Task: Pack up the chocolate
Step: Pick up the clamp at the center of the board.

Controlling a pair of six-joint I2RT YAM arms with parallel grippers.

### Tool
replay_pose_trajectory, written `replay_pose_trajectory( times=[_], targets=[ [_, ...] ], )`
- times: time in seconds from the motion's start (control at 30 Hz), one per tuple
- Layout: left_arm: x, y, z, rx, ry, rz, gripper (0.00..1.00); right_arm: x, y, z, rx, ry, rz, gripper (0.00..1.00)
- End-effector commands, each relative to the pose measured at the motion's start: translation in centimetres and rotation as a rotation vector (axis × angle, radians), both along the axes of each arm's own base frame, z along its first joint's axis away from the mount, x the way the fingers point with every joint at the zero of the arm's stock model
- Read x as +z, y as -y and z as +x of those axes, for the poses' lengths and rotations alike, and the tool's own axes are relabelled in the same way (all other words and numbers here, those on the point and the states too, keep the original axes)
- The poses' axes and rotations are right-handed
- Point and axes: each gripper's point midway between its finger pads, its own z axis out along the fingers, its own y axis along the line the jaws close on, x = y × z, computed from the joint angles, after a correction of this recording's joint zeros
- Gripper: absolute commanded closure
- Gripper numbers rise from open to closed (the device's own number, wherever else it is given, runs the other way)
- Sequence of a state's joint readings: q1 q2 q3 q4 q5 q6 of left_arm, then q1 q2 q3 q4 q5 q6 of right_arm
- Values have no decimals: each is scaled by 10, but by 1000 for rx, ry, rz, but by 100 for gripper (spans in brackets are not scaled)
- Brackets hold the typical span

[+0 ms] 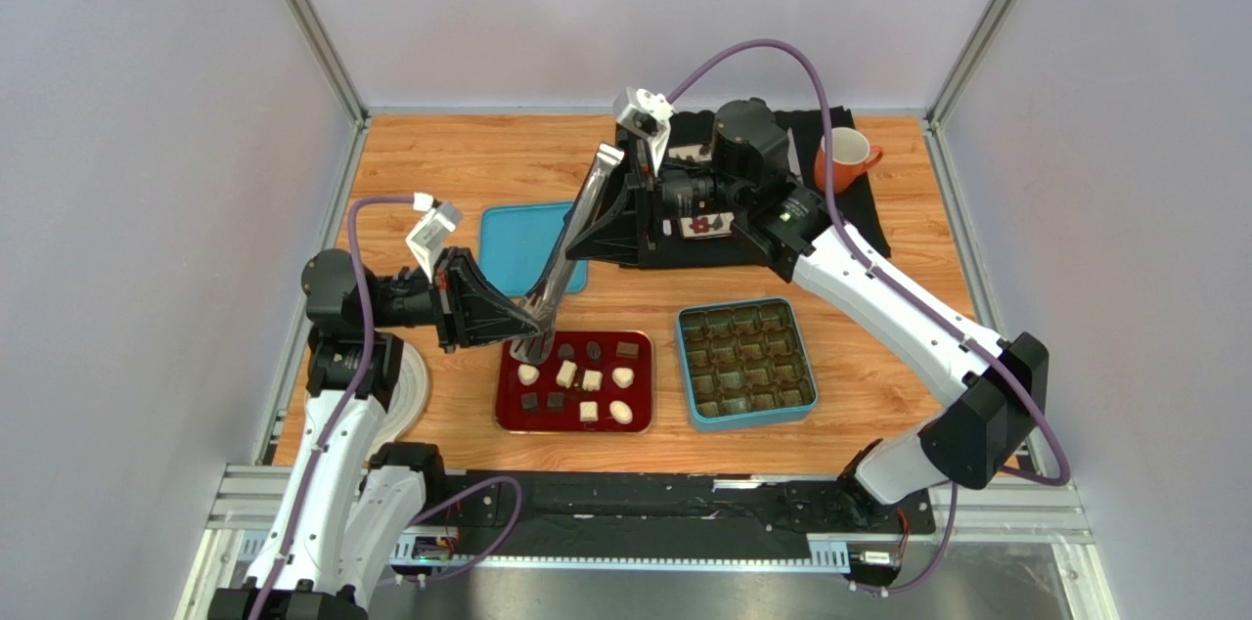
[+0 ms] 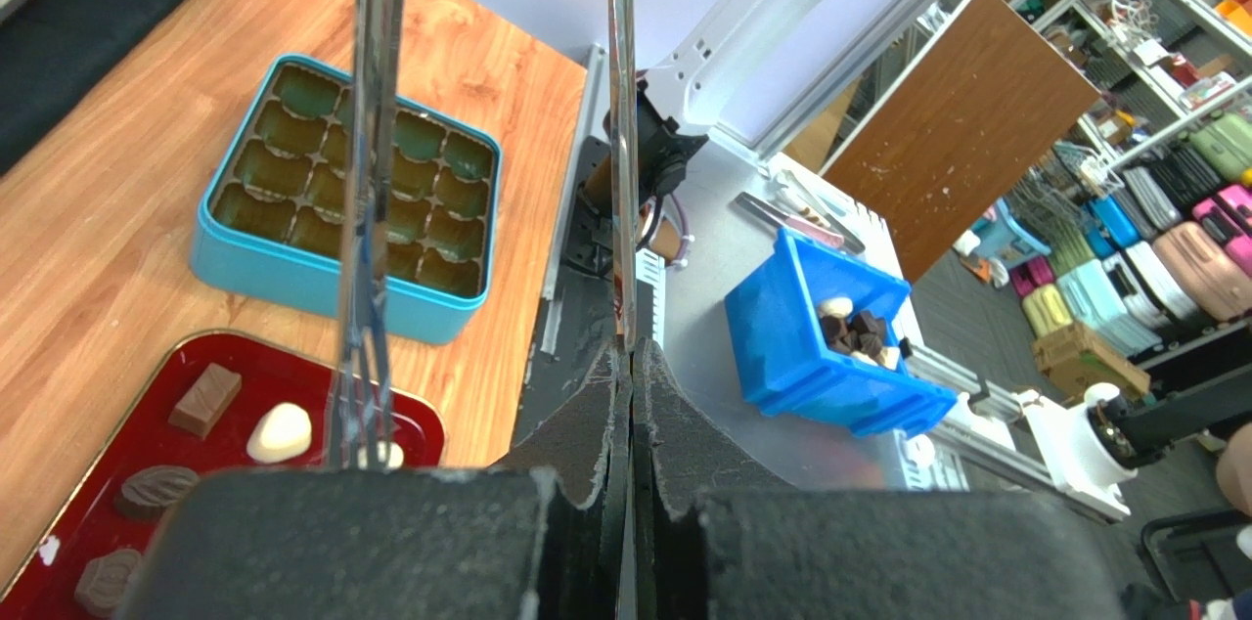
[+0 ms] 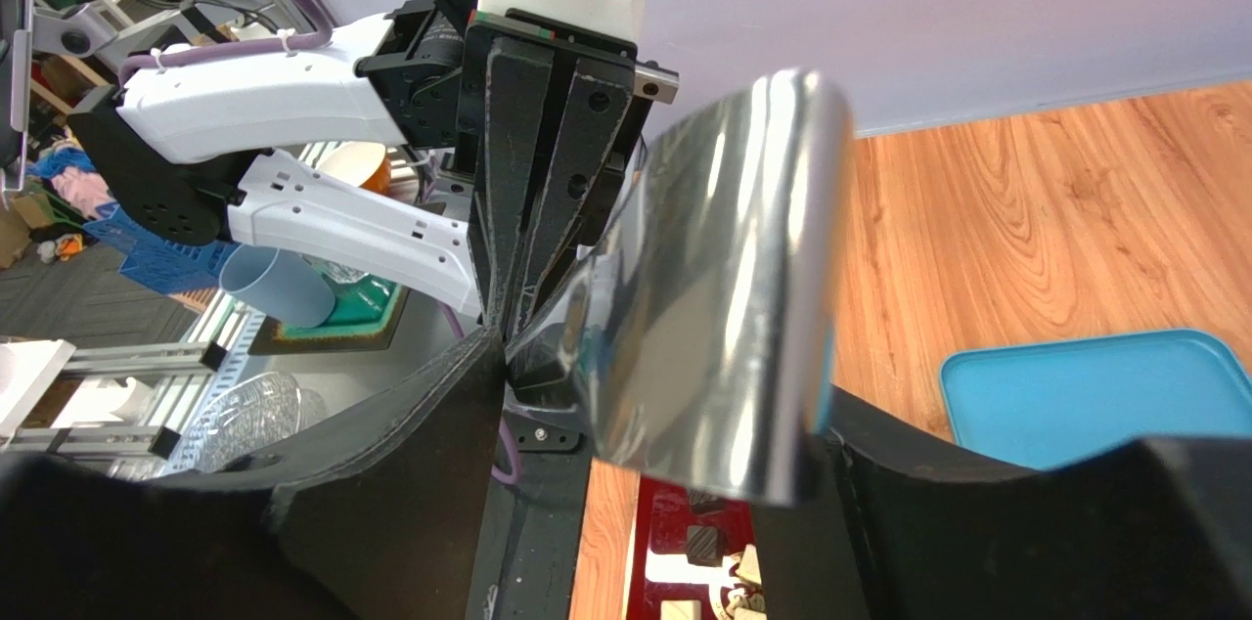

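Top external view: dark red rectangular tray (image 1: 507, 415), empty teal compartmented tin (image 1: 750, 419) right of it, steel tongs (image 1: 573, 246) slanting above it, and brown and cream bite-sized chocolates (image 1: 591, 381) on it. Left gripper (image 2: 632, 503) is clamped shut on one tong blade; right gripper (image 3: 669, 459) straddles the hinge end, grip unclear. Held by one blade, the tongs could twist and fall.

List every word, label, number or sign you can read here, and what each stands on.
None readable.
White cable tag: too small to read.
Teal metal compartment tin, red rectangular tray, shiny metal tongs: no lettering visible.
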State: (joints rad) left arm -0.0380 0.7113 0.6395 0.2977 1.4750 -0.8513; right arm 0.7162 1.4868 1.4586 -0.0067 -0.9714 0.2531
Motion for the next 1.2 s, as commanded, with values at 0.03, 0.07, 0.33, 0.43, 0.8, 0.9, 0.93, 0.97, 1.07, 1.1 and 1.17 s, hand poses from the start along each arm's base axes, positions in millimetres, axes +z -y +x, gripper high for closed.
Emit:
replay_pose_trajectory(
  times=[0.03, 0.07, 0.33, 0.43, 0.8, 0.9, 0.93, 0.97, 1.07, 1.1, 1.17],
  targets=[
    [-2, -13, -53, -289, 69, 73, 100, 24, 4, 2, -18, 52, 27, 38],
    [-2, -13, -54, -290, 74, 74, 100, 24, 4, 3, -17, 47, 23, 38],
    [0, -13, -54, -288, 82, 74, 100, 12, 0, 5, 9, -1, -25, 37],
    [0, -13, -54, -288, 85, 74, 100, 9, 0, 2, 26, -9, -36, 40],
    [0, -13, -54, -290, 99, 74, 100, 7, 4, -8, 78, -38, -73, 51],
    [-1, -13, -54, -290, 97, 74, 100, 6, 3, -9, 91, -64, -75, 53],
    [0, -13, -54, -290, 99, 74, 100, 6, 3, -10, 98, -73, -74, 55],
    [-1, -13, -54, -290, 96, 74, 100, 4, 1, -9, 98, -81, -71, 57],
    [-2, -13, -54, -290, 94, 73, 100, 0, -2, -9, 102, -119, -59, 59],
    [-1, -13, -54, -290, 97, 74, 100, 0, -3, -10, 97, -132, -55, 60],
    [-1, -13, -54, -288, 100, 74, 100, -1, -7, -7, 70, -126, -37, 60]
  ],
)
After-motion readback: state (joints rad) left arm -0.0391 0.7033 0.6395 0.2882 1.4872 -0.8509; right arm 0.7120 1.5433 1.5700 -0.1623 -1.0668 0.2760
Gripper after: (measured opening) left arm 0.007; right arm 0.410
